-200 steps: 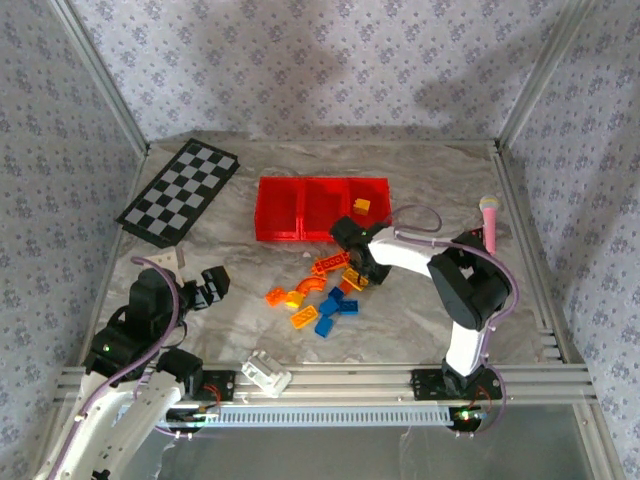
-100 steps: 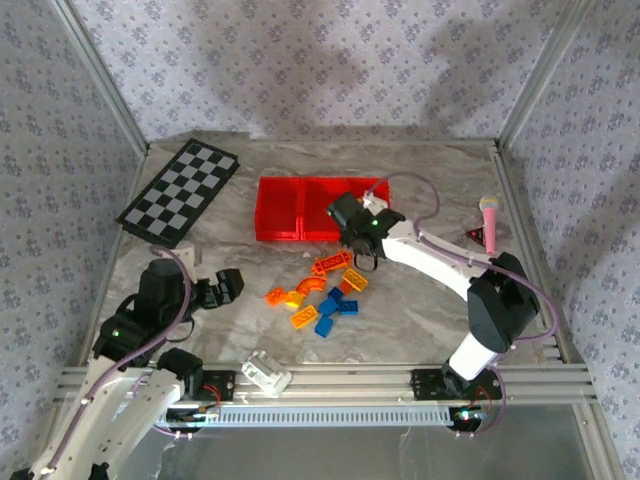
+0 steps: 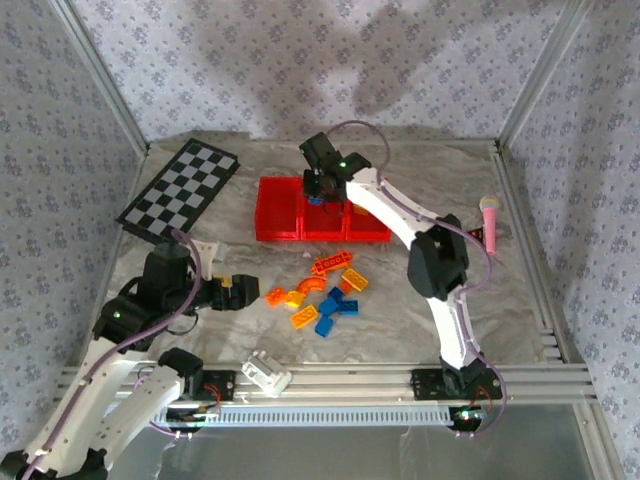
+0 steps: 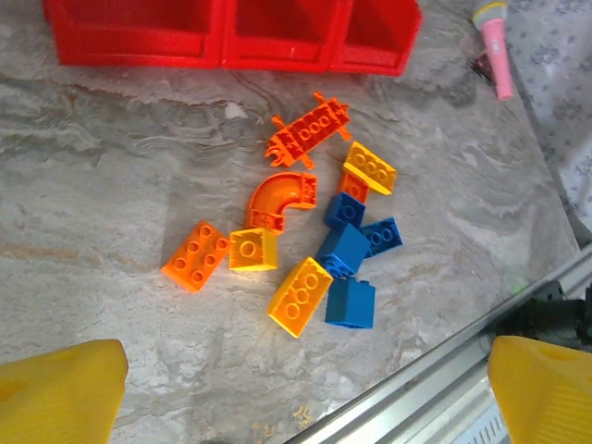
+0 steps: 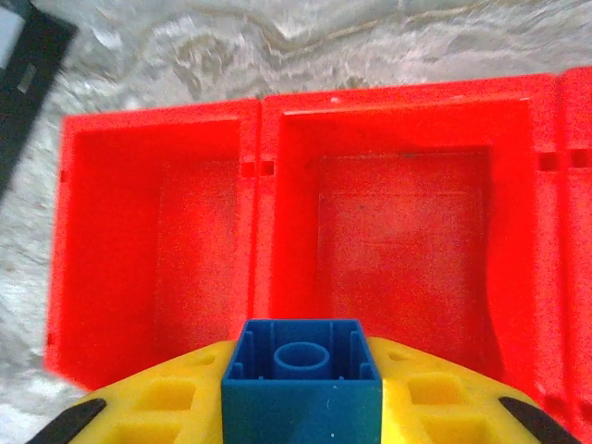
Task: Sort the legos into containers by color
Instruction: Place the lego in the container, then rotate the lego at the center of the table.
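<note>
Top external view has the long bright red plastic tray of three joined bins point(image 3: 280, 222) at the far middle of the marbled table point(image 3: 390, 330), and the loose pile of orange, blue and yellow plastic bricks point(image 3: 325, 290) lies nearer the arms. They look light, stiff and slick, so I'd pinch one across its flat side walls, not its studs. Left gripper point(image 3: 238, 293) hangs wide open and empty beside the pile. Right gripper point(image 5: 302, 412) is clamped on a small blue studded brick point(image 5: 302, 365) above the tray, near the wall between the left and middle bins; which bin it is over I can't tell.
</note>
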You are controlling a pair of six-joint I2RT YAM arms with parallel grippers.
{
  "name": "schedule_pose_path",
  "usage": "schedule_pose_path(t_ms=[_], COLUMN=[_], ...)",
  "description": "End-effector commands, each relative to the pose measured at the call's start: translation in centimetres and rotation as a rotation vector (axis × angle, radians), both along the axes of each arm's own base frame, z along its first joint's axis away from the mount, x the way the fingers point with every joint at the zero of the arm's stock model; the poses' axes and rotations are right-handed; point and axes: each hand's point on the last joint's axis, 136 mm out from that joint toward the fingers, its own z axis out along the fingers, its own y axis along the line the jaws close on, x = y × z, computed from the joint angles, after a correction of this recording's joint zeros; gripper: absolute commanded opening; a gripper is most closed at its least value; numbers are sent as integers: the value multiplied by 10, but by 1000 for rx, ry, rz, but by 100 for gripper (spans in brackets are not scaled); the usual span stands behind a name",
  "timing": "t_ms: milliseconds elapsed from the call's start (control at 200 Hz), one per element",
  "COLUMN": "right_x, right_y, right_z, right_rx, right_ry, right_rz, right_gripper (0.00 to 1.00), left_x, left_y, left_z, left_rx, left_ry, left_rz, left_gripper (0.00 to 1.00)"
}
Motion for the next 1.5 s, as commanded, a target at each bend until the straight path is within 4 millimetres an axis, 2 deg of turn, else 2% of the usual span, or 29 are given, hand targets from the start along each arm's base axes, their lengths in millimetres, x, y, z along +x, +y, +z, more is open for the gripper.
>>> schedule_pose_path(t_ms=[0, 175, 330, 435, 495, 710, 855, 1094, 1219, 1324, 1494], right_x=[-10, -5, -7, -8, -10, -15, -18, -57, -83, -109, -148], right_y=[-5, -8, -11, -12, -12, -14, -20, -32, -43, -60, -83], right_z=[-26, -43, -54, -61, -62, -52, -32, 12, 21, 16, -14], right_rx=[-72, -80, -98, -104, -111, -121, -127, -90, -78, -144, -248], right_ry=[121, 151, 173, 178, 179, 171, 133, 69, 52, 54, 77], right_rz=[70, 59, 59, 48, 42, 30, -2, -15, 34, 111, 258], right_gripper=[31, 32, 33, 37, 43, 51, 53, 57, 60, 62, 69], left_x=[-20, -22, -20, -17, -16, -11, -10, -12, -13, -14, -15], left_y=[-2, -5, -8, -8, -9, -3, 1, 3, 2, 2, 3], left_z=[7, 14, 12, 8, 8, 5, 6, 10, 12, 12, 14], left_rx=[6, -36, -44, -35, -38, -15, -6, -20, -27, -31, -36], left_ry=[-22, -94, -110, -102, -104, -108, -118, -151, -160, -165, -175], left_rz=[-94, -113, -129, -119, -123, -77, -57, -53, -58, -60, -62], left_gripper=[100, 100, 100, 100, 100, 100, 100, 100, 100, 100, 100])
